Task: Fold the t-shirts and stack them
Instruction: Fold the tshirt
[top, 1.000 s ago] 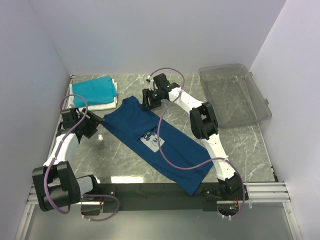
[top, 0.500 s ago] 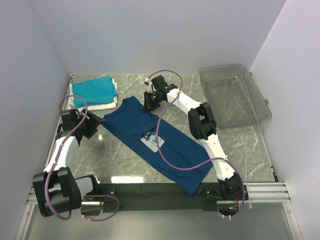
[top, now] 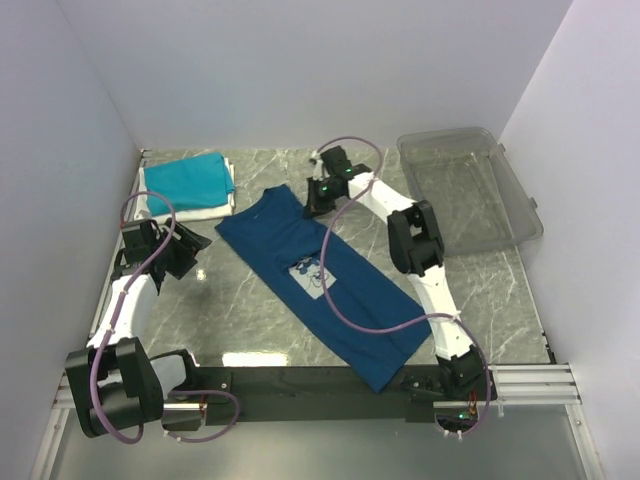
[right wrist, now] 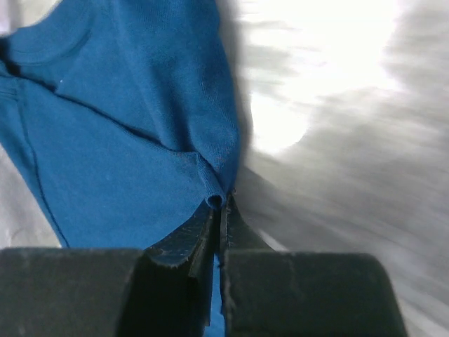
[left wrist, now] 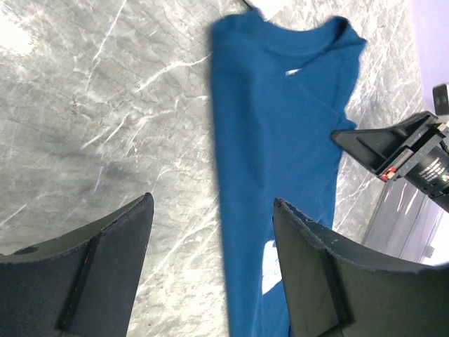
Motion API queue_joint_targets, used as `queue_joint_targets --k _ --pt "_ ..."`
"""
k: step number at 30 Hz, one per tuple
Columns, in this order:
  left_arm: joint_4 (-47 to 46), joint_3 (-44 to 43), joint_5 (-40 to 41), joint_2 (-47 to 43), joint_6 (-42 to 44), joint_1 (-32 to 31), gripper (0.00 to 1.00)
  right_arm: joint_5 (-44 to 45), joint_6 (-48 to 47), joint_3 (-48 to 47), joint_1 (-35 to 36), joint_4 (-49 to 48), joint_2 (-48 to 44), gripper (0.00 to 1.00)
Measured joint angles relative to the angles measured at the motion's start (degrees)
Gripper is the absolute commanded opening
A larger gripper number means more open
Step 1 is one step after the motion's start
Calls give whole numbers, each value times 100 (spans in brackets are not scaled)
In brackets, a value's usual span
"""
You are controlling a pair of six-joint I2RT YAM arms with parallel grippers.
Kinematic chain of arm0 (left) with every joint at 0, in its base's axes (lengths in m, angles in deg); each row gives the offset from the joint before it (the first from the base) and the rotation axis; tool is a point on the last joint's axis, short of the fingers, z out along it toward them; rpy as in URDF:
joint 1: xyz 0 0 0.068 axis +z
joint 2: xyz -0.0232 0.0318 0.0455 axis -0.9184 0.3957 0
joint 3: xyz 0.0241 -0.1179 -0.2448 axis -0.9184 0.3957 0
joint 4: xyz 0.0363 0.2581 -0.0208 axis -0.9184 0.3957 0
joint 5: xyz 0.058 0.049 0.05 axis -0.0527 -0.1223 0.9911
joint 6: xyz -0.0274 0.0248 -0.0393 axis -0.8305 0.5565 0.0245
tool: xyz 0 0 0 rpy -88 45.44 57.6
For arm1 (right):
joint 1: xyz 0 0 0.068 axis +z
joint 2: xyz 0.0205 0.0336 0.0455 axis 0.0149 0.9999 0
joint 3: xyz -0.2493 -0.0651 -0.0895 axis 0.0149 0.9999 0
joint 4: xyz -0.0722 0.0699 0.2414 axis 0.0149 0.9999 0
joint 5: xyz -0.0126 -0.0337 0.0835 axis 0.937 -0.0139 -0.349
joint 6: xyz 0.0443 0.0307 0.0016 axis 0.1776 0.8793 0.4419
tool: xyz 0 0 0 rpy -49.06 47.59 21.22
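**Right arm pinches the navy tee's shoulder; left arm waits open beside it**

The right arm reaches far forward from its base at the near right corner. Its white links run up along the right side of the cloth, and the wrist bends back toward the centre. The right gripper (top: 314, 205) is pointed down at the far end of the navy t-shirt (top: 345, 300). The right wrist view shows the right gripper (right wrist: 219, 217) with its fingers pressed together, a fold of the shirt's edge (right wrist: 126, 126) clamped between the tips.

The left arm rises from the near left corner, with its forearm angled up the left side of the table (top: 250, 320). The left gripper (top: 198, 243) faces right toward the shirt, just short of its left edge. In the left wrist view the two fingers (left wrist: 105, 274) stand well apart and hold nothing, with the cloth (left wrist: 273, 140) and bare marble between them.

The navy shirt lies flat on a diagonal, collar at the far centre and hem at the near rail, with its pale chest print (top: 310, 272) facing up. The folded teal shirt (top: 190, 178) sits on the white one (top: 185, 211) in the far left corner. A clear bin (top: 470, 190) sits at the far right.
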Motion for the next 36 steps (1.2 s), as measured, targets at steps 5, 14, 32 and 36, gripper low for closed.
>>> queue_joint_targets --k 5,14,32,36 --pt "-35 0 -92 76 0 -9 74 210 13 542 -586 -35 -352 0" --pt "-334 -9 -334 431 0 -319 74 778 157 1062 -1231 -146 -715 0" --pt "-1093 -2081 79 3696 -743 -2568 65 883 -2205 1150 -1180 450 -1864 73" --pt "-997 -2962 245 4603 -890 -2798 58 426 -2896 2179 -1180 435 -2997 73"
